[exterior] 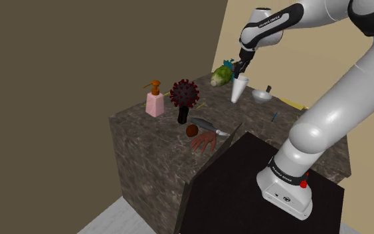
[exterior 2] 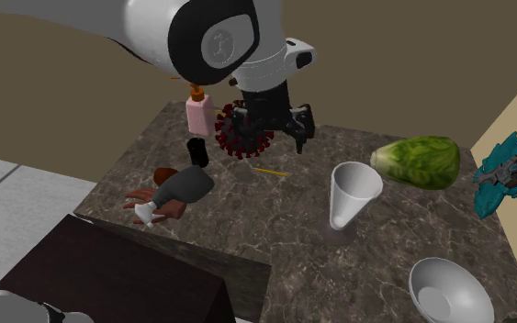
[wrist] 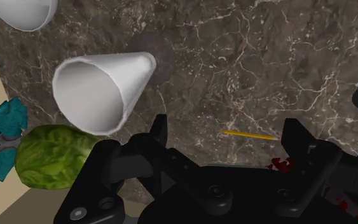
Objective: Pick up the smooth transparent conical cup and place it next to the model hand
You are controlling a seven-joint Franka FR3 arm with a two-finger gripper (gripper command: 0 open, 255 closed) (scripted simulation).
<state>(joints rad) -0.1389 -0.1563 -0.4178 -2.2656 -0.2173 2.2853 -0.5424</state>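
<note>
No legible text anywhere, faint lettering on the white forearm link point(exterior: 276, 20) at the shoulder view's upper right too small to read, pale marks on the black base band point(exterior: 286, 174) likewise, round emblem on the joint cap point(exterior 2: 218, 41) indistinct

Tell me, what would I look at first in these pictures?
Probably the spiky dark red ball on its black stand, near the pink bottle on the dark marbled counter. Next comes the white cone-shaped cup, standing on its narrow tip with a green leafy vegetable beside it. The big white arm hangs above, its black fingers open and holding nothing.
</note>
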